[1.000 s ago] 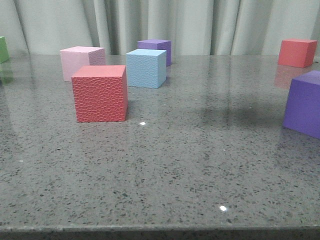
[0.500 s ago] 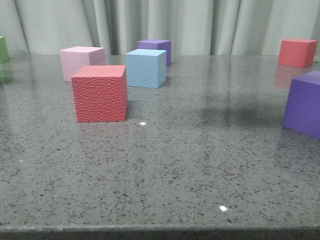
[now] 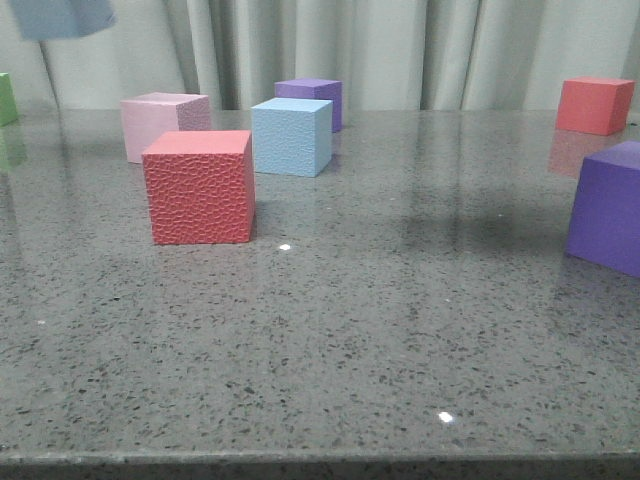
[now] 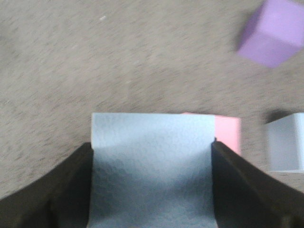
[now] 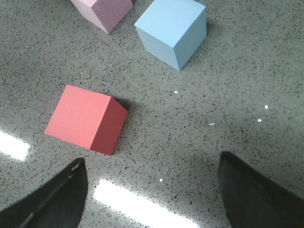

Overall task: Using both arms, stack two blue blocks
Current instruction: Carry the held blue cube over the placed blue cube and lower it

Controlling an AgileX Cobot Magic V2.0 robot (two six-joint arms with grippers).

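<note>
A pebbly blue block [image 3: 292, 136] stands on the grey table behind the red cube [image 3: 200, 187]; it also shows in the right wrist view [image 5: 173, 31]. The smoother blue block [image 3: 60, 15] hangs in the air at the top left edge of the front view. My left gripper [image 4: 152, 143] is shut on this block [image 4: 152, 171], with a dark finger pressed on each side, high above the table. My right gripper [image 5: 152, 190] is open and empty above bare table, near the red cube [image 5: 88, 118]. Neither gripper itself shows in the front view.
A pink cube [image 3: 160, 122] and a purple cube [image 3: 312, 95] stand at the back. A large purple cube [image 3: 610, 205] and a red cube [image 3: 595, 105] are at the right, and a green cube [image 3: 6, 98] at the left edge. Curtains hang behind the table.
The held blue block has come into the front view at the top left edge; it was out of view before. The cubes on the table have not moved.
</note>
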